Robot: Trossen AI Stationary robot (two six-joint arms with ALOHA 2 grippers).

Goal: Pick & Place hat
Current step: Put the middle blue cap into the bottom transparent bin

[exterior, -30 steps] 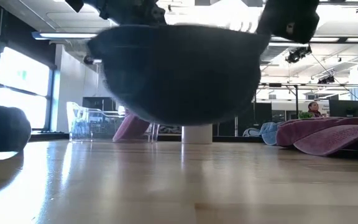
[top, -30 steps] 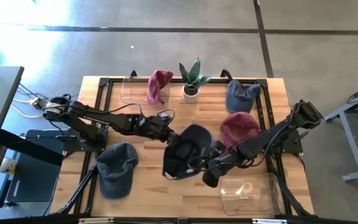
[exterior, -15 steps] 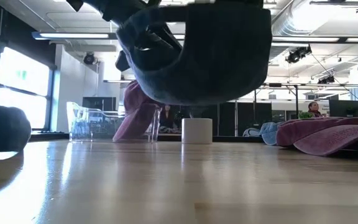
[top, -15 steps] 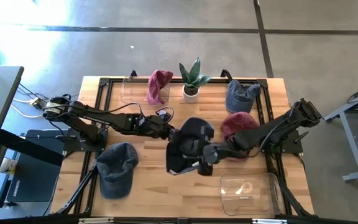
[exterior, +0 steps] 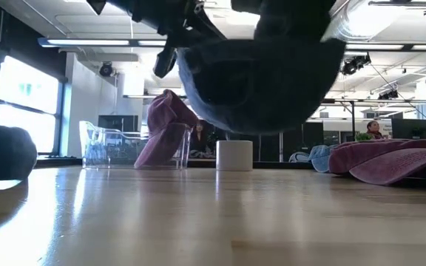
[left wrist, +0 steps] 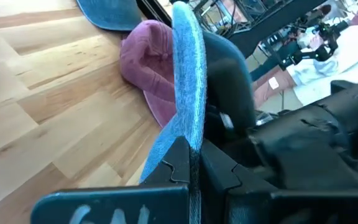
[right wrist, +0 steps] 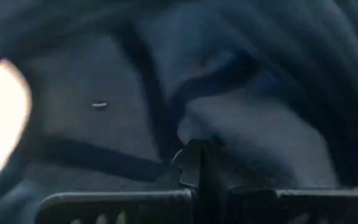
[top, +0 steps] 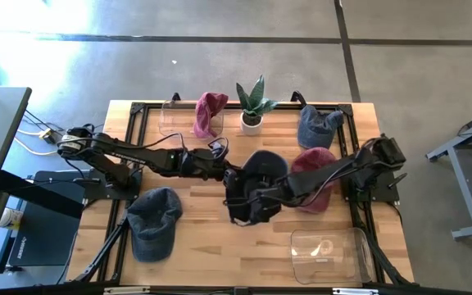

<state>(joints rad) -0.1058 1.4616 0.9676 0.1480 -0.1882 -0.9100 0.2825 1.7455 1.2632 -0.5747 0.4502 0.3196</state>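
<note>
A dark navy hat [top: 256, 190] hangs over the middle of the table, clear of the wood in the low view [exterior: 261, 81], crown downward. My left gripper [top: 228, 174] reaches it from the table's left and is shut on its brim. My right gripper [top: 258, 201] comes in from the right and is shut on nothing, its fingers inside the hat's hollow; dark cloth fills the right wrist view. My left gripper pinches the edge of the hat's blue brim [left wrist: 185, 127] between its two fingers, coming nearly level from the table's left. The brim stands on edge beyond the fingertips, lifted clear of the table. My right gripper is shut on nothing inside the hat's hollow, slanting down from the table's right. The hat hangs clear of the table.
A grey-blue cap [top: 154, 220] lies near left, a maroon hat [top: 314, 170] just right of the held hat. At the far edge: a maroon hat [top: 210, 113] over a clear box [top: 170, 119], a potted plant [top: 252, 105], a blue hat [top: 318, 124]. A clear container [top: 330, 250] sits near right.
My right gripper has gone toward the table's left and a little down, rolling as it went, and now lies against the hat's middle. The hat has turned and bunched up, its crown now hanging rounder, still clear of the table. My left gripper has tipped slightly in place.
</note>
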